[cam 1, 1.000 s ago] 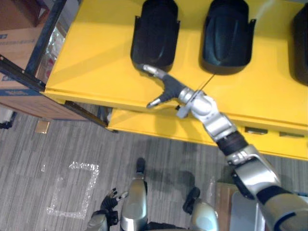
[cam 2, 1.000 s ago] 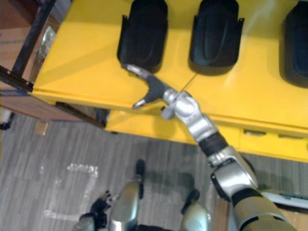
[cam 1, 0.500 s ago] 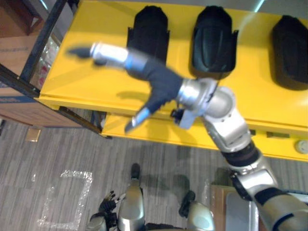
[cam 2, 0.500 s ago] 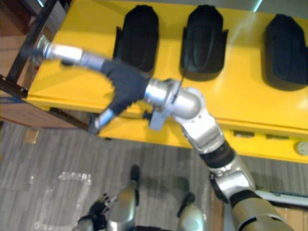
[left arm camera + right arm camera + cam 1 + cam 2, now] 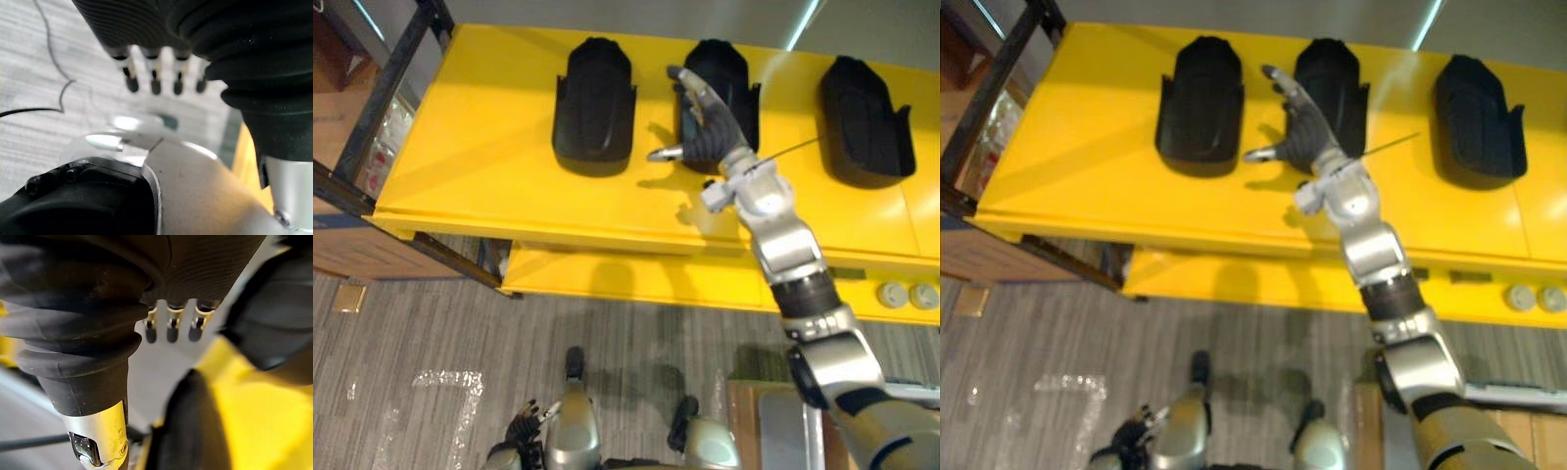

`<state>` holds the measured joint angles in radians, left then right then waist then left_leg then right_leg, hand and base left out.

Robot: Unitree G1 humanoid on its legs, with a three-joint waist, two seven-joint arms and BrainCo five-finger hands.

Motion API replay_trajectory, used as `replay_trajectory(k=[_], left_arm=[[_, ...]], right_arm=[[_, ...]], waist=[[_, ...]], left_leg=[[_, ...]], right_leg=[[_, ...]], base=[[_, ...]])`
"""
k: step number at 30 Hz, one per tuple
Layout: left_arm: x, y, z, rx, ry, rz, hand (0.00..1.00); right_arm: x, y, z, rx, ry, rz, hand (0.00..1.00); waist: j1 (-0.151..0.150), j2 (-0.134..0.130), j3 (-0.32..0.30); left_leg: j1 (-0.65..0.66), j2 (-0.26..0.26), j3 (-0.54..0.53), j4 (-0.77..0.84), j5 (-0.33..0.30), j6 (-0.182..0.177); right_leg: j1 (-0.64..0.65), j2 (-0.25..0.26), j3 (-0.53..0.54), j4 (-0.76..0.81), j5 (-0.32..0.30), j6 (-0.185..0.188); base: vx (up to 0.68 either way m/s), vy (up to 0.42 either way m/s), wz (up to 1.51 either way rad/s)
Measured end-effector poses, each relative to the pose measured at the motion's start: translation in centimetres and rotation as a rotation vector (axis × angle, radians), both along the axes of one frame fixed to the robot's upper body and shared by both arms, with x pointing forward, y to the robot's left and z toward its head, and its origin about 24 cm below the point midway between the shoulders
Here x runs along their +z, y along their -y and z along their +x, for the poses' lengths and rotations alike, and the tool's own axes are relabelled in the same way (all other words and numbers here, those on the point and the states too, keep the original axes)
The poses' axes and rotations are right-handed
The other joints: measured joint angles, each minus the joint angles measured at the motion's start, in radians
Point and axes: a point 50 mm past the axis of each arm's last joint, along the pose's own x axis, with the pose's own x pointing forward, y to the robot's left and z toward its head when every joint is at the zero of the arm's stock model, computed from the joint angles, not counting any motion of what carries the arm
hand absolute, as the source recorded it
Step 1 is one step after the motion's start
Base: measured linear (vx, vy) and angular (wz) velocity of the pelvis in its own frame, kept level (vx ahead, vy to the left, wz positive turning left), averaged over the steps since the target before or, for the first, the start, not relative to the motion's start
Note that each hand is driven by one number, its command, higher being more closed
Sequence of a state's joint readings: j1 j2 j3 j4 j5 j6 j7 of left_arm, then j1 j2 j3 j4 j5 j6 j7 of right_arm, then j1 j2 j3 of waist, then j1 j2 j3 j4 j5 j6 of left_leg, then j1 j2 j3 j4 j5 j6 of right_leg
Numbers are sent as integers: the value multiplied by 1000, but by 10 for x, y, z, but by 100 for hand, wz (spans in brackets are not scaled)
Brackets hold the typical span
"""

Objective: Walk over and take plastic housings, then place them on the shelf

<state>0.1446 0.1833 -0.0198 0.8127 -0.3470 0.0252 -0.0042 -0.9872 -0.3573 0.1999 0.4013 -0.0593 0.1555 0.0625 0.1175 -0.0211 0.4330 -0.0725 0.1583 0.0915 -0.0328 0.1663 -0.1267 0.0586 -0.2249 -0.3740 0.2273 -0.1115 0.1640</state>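
Note:
Three black plastic housings lie in a row on the yellow shelf top (image 5: 480,147): a left one (image 5: 594,98), a middle one (image 5: 732,69) and a right one (image 5: 864,117). My right hand (image 5: 705,122) is open, its fingers spread and straight, over the middle housing's left side and the gap towards the left housing. It holds nothing. The right wrist view shows its straight fingers (image 5: 168,328) above a dark housing (image 5: 190,431) and yellow surface. My left hand (image 5: 524,431) hangs low by the floor, relaxed and holding nothing, its fingers (image 5: 154,73) straight in the left wrist view.
A dark rack post (image 5: 386,83) runs along the shelf's left end, with cardboard boxes (image 5: 342,245) behind it. A lower yellow ledge (image 5: 636,279) juts out under the top, with two small round pieces (image 5: 906,294) at its right. Tape marks (image 5: 440,392) lie on the grey floor.
My right hand left the left housing's near edge, swung up and leftward, then came across to the middle housing. The camera has shifted, bringing the third housing fully into view.

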Motion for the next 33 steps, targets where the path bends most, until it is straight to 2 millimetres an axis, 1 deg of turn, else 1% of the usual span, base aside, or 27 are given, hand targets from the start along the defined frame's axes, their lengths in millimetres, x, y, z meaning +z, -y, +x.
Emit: replay_trajectory(k=[1,3,4,7,9,13,19,22,23,25,27,31,33], left_arm=[[1,0,1,-2,5,-1,0],[1,1,2,-6,10,-5,0],[1,1,2,-7,11,-5,0],[2,2,4,-13,19,-9,0],[4,4,8,-16,37,-15,0],[4,8,8,-16,35,-28,0],[4,9,9,-19,34,-31,0],[5,9,10,-21,33,-33,0],[5,10,10,-21,32,-36,0],[5,13,12,-22,36,-43,0],[5,17,15,-23,41,-55,0],[5,18,15,-27,41,-56,0],[6,19,16,-32,43,-54,0]], right_arm=[[3,3,3,-13,-5,0,0],[12,6,8,-34,-2,-6,0],[14,7,9,-38,0,-8,0],[22,7,13,-51,21,-8,0],[33,10,14,-63,45,-6,0],[43,11,15,-78,78,-3,0],[51,15,15,-101,103,-5,0],[50,18,19,-137,62,-2,0],[49,19,19,-145,49,4,0],[47,21,21,-153,34,23,0],[44,25,23,-175,20,26,0],[38,30,26,-197,-3,26,0],[42,32,25,-212,14,31,0]], waist=[[7,0,0],[11,2,1],[11,4,2],[26,7,4],[34,22,12],[36,40,22],[35,43,24],[38,44,24],[39,48,27],[39,61,33],[40,80,44],[41,86,47],[42,89,48]], left_leg=[[-2,0,-3,1,0,0],[-17,-3,-24,9,0,0],[-19,-4,-29,9,0,0],[-22,-5,-34,12,1,0],[-34,-6,-44,27,-1,2],[-37,-7,-51,34,-2,3],[-56,-6,-57,42,-3,5],[-56,-6,-58,44,-2,5],[-56,-6,-59,45,-3,5],[-58,-6,-60,51,-3,5],[-70,-5,-64,63,-5,8],[-82,-4,-69,70,-5,7],[-102,-3,-84,78,-5,7]], right_leg=[[2,1,-3,-1,0,0],[7,1,-20,-5,0,0],[9,1,-27,-5,0,0],[12,1,-33,-6,-1,-2],[12,1,-40,-4,-1,-2],[11,0,-42,6,-6,-7],[-5,-1,-45,17,-12,-13],[-5,-2,-45,20,-11,-11],[-5,-2,-46,23,-12,-12],[-6,-3,-45,26,-12,-13],[-15,-3,-46,35,-14,-13],[-28,-4,-46,55,-26,-16],[-40,-4,-58,69,-33,-16]], base=[[-5,-12,16],[-13,-8,22],[-15,-6,22],[-15,-6,7],[-28,-4,9],[-37,-2,4],[-15,-4,2],[0,0,0],[0,0,0],[-19,-3,1],[-50,-2,2],[-38,-15,3],[-30,-26,14]])
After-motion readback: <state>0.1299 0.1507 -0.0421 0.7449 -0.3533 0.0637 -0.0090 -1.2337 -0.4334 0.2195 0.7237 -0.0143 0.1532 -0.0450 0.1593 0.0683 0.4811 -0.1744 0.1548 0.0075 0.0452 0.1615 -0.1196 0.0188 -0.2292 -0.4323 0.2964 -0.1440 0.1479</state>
